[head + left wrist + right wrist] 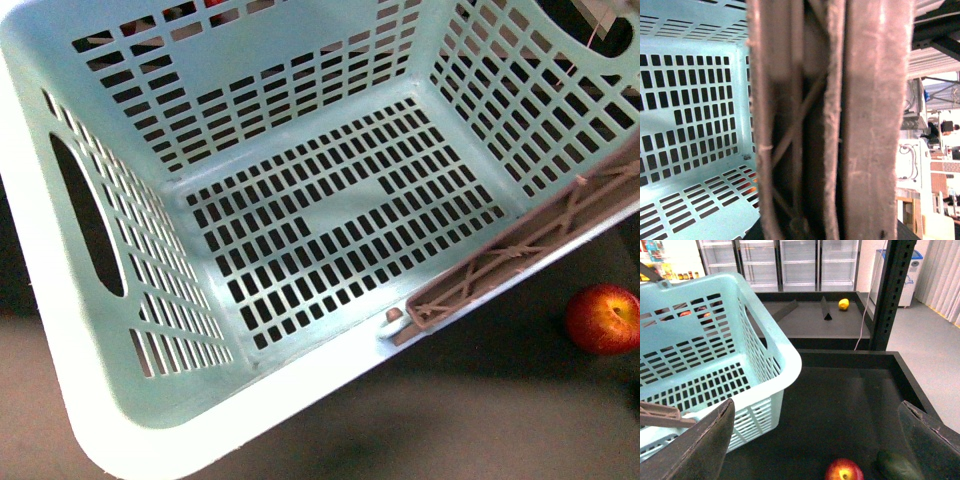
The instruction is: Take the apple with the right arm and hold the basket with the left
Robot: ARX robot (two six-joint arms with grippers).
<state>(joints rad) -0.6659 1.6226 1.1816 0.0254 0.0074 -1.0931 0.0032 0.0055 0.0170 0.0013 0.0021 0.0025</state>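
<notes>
While the slotted, pale mint-blue plastic basket is filling the front view, its brownish-mauve lattice handle is lying along its rim. The round, glossy red apple, blushed yellow, is sitting outside the basket on a dark matte surface. The right gripper is hovering over it, fingers spread wide, holding nothing. The handle is crowding the left wrist view; whether the left gripper is clamping it cannot be told.
</notes>
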